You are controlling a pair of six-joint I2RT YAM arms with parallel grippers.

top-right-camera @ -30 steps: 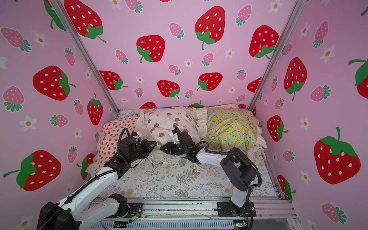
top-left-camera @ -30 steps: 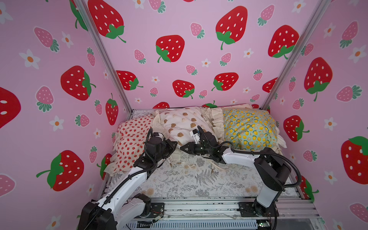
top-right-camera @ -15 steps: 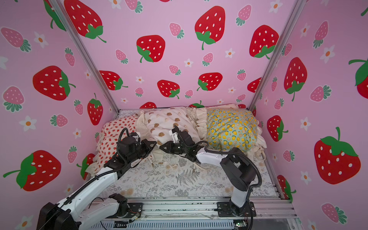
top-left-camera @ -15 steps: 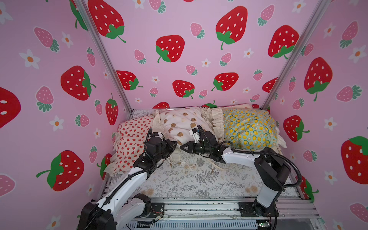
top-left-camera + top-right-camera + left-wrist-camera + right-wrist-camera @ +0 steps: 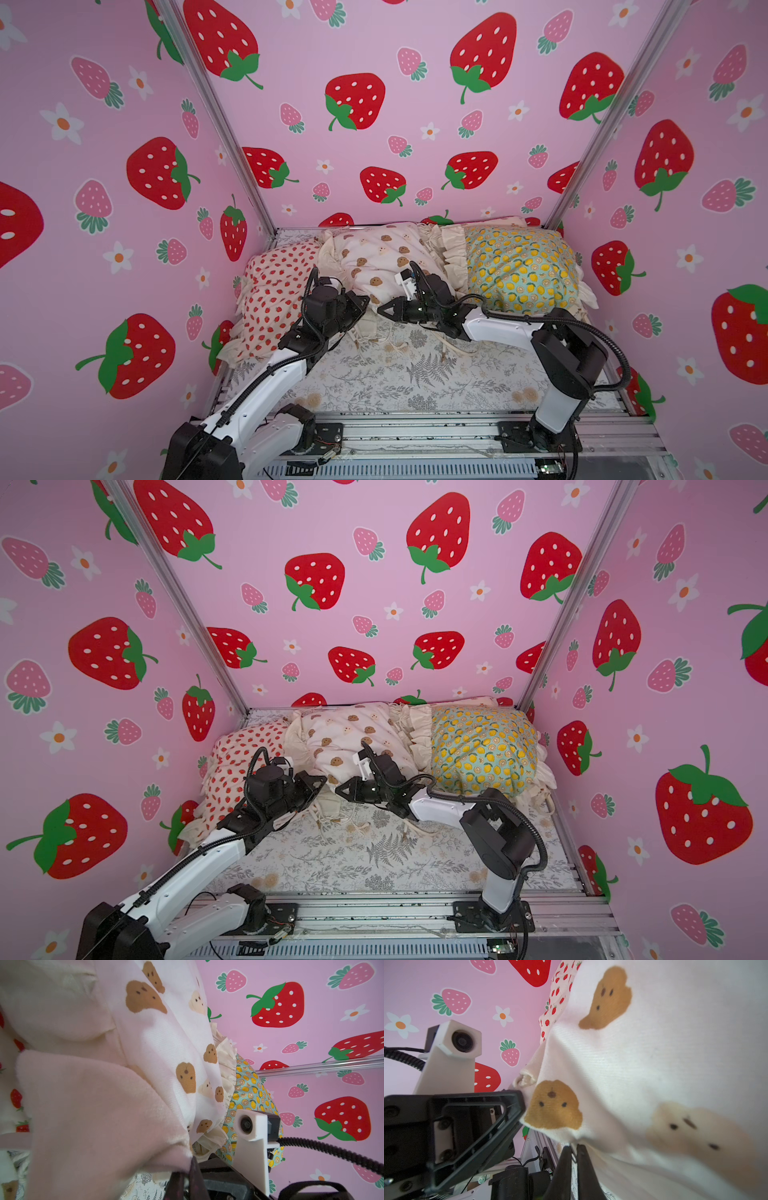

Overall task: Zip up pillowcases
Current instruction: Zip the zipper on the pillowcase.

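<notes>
Item: bear-face pillowcase (image 5: 382,257) — cream cloth, brown and pale bear heads, ruffled edge. It sits at centre frame in both top views, between strawberry pillowcase (image 5: 274,291) and lemon pillowcase (image 5: 519,270). Tools: left gripper (image 5: 188,1169), right gripper (image 5: 574,1150) — each pressed together, pinching its lower hem.

Both top views look steeply down from high at the front toward the back wall (image 5: 415,104), sharing nearly the whole scene. Each wrist view sits close against the bear-face pillowcase (image 5: 170,1043), facing the opposite wrist's camera (image 5: 249,1126).
</notes>
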